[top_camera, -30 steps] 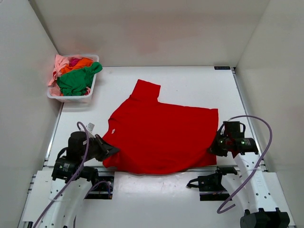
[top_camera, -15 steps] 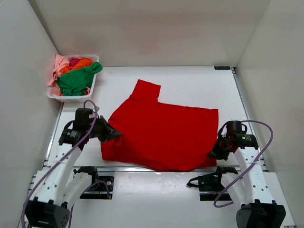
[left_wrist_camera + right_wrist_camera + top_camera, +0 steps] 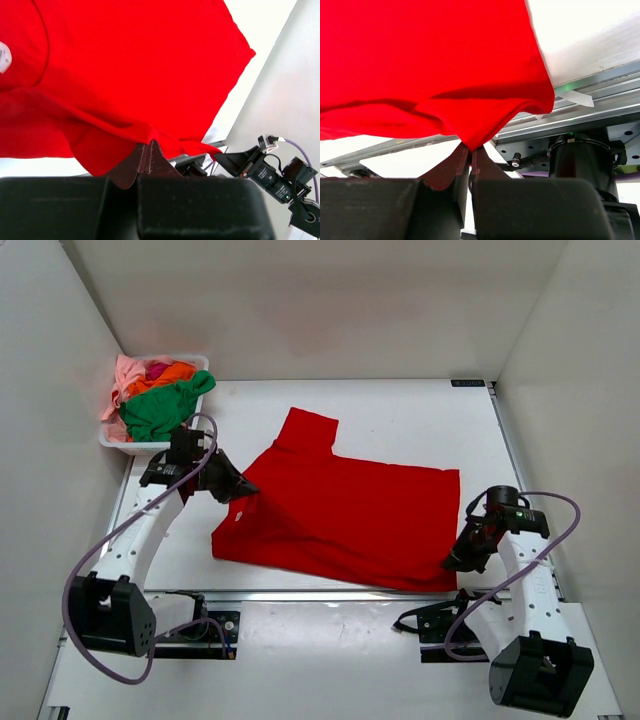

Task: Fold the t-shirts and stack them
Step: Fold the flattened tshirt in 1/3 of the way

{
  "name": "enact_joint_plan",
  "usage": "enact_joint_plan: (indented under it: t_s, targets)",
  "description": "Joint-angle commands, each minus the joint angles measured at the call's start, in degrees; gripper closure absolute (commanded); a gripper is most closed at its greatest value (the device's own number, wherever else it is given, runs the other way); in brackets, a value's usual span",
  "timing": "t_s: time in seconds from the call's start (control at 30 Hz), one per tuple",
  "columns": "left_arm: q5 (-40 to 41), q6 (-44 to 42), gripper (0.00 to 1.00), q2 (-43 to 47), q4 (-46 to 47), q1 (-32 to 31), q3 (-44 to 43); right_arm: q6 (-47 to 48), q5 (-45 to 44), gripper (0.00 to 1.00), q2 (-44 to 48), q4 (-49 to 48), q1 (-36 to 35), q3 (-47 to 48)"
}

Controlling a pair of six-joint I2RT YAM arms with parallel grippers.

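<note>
Top view: the bright red cloth t-shirt [image 3: 340,520] lies spread across the middle of the white bench [image 3: 400,410]. The left gripper [image 3: 243,490] grips its left edge and the right gripper [image 3: 457,562] its near-right corner. Green, orange and pink cloth shirts [image 3: 155,405] fill the white plastic basket [image 3: 125,445] at far left.

Left wrist view: jaws clamped together on a raised fold of red cloth.

Right wrist view: jaws clamped on a hem fold.

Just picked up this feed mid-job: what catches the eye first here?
The bright red t-shirt spread across the middle of the table, pinched at its left edge by the left tool and at its near right corner by the right tool. In the far left corner a white basket holds a heap of green, orange and pink t-shirts.
</note>
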State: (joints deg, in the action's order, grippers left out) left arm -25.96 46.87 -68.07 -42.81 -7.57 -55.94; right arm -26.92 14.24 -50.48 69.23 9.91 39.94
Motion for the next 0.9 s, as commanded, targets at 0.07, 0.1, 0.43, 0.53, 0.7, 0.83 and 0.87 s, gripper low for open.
enact_joint_plan:
  t_s: [0.07,0.1,0.43,0.53,0.7,0.83,0.87]
  targets:
    - [1.1,-1.9,1.00,-1.7,2.5,1.3,-2.8,1.8,1.3,1.00,-0.8,0.0,2.7,-0.3]
    - [1.1,-2.0,1.00,-2.1,2.6,1.3,-2.7,1.8,1.2,1.00,-1.1,-0.1,3.0,-0.5]
    - [4.5,-2.5,1.00,-2.3,-0.8,3.0,-3.7,0.8,3.0,1.00,-2.3,-3.0,7.3,-1.7]
    - [5.3,-2.1,1.00,-2.4,-1.3,3.3,-3.5,-1.4,3.6,1.00,-3.1,-4.5,6.9,-2.2]
    - [7.3,-2.8,1.00,-2.7,-2.4,3.8,-3.6,-2.1,4.8,1.00,-2.4,-6.1,10.1,-3.6]
    - [7.3,-2.7,1.00,-2.7,-2.9,4.1,-2.2,-4.0,5.6,1.00,-1.9,-6.9,11.6,-5.4]
    - [7.6,-2.8,1.00,-2.7,-3.3,4.0,-2.1,-4.5,5.8,1.00,-1.5,-7.0,11.7,-5.3]
